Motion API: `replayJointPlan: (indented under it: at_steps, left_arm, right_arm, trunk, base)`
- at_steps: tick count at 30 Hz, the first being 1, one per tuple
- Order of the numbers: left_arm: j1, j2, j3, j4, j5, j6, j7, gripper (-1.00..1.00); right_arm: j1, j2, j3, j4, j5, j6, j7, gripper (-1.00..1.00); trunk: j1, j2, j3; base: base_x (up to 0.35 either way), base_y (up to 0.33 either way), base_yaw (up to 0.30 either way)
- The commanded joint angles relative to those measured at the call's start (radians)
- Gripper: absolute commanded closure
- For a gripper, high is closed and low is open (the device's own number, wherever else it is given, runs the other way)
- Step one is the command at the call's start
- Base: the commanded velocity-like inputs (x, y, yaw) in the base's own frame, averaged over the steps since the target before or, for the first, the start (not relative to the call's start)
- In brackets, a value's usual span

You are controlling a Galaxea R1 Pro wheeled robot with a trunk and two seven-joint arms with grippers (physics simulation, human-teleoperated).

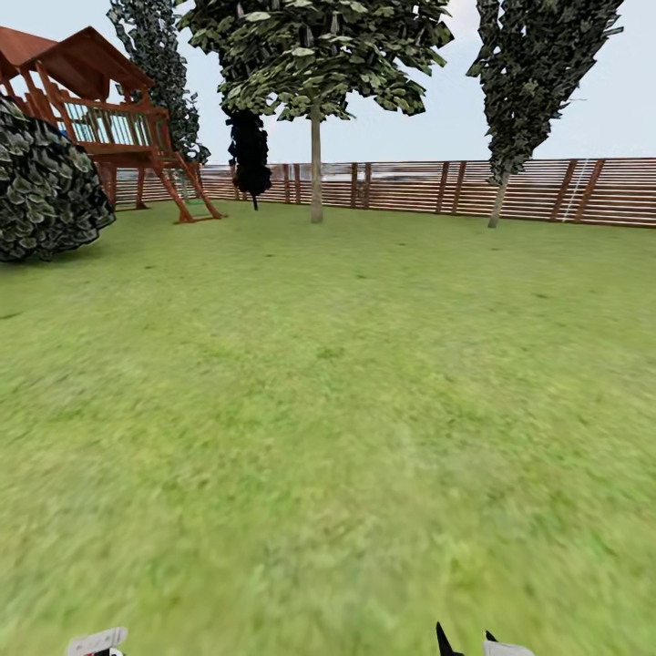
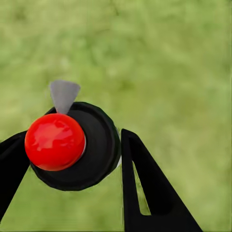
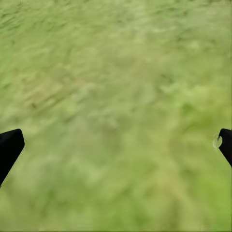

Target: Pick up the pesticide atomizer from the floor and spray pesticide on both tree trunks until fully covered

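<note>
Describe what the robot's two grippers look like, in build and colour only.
The left gripper has flat, matte black, wedge-shaped fingers; one has a narrow slot cut through it. The right gripper shows only two black finger ends with blunt tips. In the head view, pale grey-white parts and pointed black tips poke up at the bottom edge.
</note>
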Motion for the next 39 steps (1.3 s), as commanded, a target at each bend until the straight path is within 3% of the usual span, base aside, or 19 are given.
replayJointPlan:
  at_steps: [1,39]
  left_arm:
    - [0.0,0.001,0.0,0.0,0.0,0.0,0.0,1.0]
    - [0.0,0.001,0.0,0.001,0.0,0.0,0.0,1.0]
  right_arm:
    - [0.0,0.0,0.0,0.0,0.0,0.0,0.0,-1.0]
    - [0.0,0.0,0.0,0.0,0.0,0.0,0.0,-1.0]
  trunk:
    - [0.0,0.0,0.0]
    - [0.0,0.0,0.0]
  base:
    - [0.339,0.0,0.0]
    - [0.338,0.0,0.0]
